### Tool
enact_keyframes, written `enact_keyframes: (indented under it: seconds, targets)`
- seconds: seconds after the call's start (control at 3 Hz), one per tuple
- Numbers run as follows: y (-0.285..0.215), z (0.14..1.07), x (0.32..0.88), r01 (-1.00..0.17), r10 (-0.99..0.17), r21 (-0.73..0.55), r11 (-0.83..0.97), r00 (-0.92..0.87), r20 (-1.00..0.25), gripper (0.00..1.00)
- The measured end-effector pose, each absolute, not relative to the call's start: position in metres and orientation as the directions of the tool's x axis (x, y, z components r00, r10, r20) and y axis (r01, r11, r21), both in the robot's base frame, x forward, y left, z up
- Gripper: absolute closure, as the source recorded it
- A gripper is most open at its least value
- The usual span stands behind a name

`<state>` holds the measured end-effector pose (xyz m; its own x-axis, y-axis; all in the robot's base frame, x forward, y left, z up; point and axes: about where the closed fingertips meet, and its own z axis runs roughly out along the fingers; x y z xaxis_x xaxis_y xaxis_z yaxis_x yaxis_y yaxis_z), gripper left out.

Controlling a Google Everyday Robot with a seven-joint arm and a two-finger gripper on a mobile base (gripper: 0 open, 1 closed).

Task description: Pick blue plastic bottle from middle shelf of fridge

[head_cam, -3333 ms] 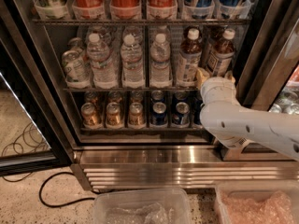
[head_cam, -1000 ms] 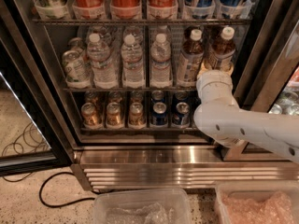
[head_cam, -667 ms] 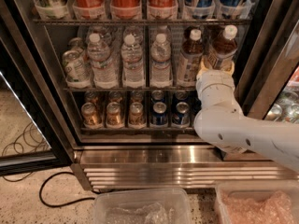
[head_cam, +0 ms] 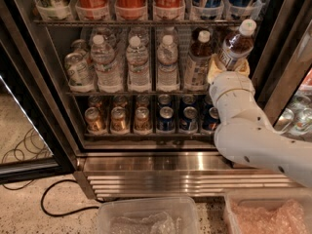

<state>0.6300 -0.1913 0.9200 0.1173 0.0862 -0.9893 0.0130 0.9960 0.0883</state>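
Lifted and tilted since a second ago, the blue plastic bottle (head_cam: 235, 44) hangs above the middle shelf (head_cam: 141, 92). My gripper (head_cam: 228, 68) is clamped round its base, so I reckon withdrawal comes next.

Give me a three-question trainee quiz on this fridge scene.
1. True or false: the blue plastic bottle stands upright.
2. Along the middle shelf, the gripper is at the: A) left end B) centre C) right end.
3. Fill in: the bottle's cap is ____.
Key: 1 false, it tilts in the gripper; 2 C; 3 white.
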Motion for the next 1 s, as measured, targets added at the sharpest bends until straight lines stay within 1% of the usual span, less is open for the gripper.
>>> enact_keyframes:
  seconds: [0.67,1.0]
  targets:
    - [-0.212,0.902,0.604,-0.102,0.007,0.003,0.995,0.033,-0.999,1.00]
    - [-0.217,0.911,0.598,-0.139,0.009,0.004,0.990,0.036,-0.999,1.00]
